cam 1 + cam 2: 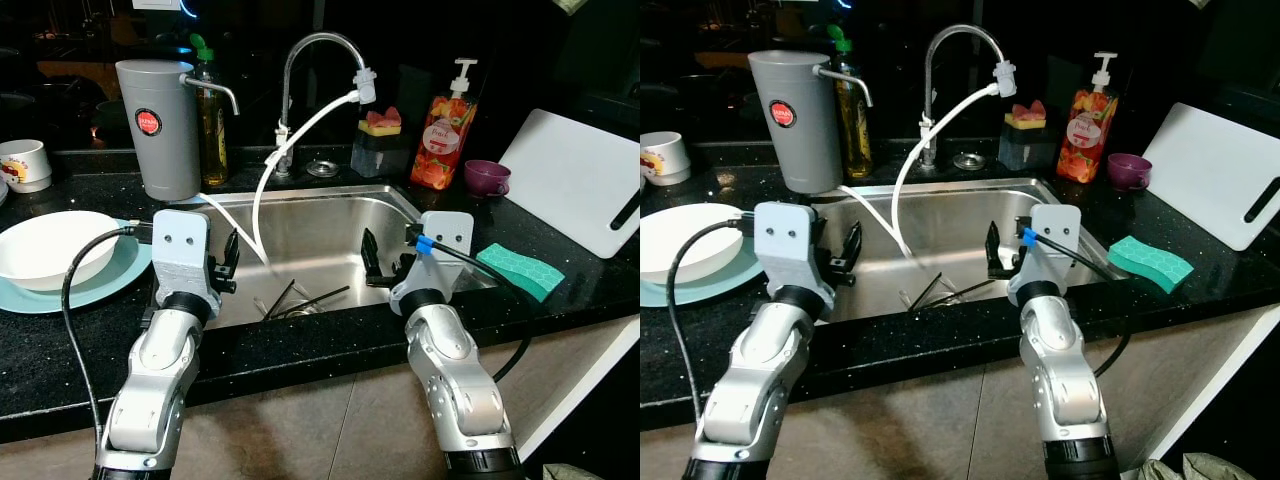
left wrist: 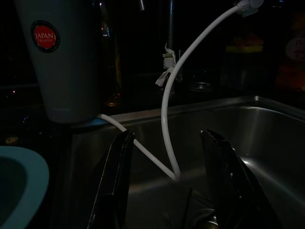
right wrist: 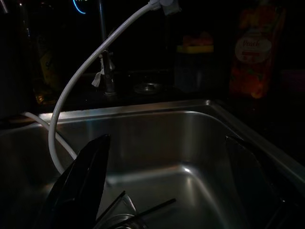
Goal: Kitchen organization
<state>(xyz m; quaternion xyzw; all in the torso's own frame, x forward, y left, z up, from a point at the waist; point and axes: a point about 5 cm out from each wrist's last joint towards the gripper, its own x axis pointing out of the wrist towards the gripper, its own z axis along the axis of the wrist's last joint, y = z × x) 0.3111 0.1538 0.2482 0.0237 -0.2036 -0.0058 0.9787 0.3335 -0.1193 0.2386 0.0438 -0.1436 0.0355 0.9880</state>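
Fingers (image 3: 90,176) spread over dim sink (image 1: 330,235).

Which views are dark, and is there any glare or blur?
Both wrist views are very dark behind the sink, where light glints on steel; eye views are bright and sharp in front, black at the back; the left gripper and right gripper look soft.

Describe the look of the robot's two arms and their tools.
Both arms are silver, jointed metal segments. Each wrist carries a pale grey boxy block and a black cable; the right cable has a blue band. The left tool and right tool each have two long black fingers.
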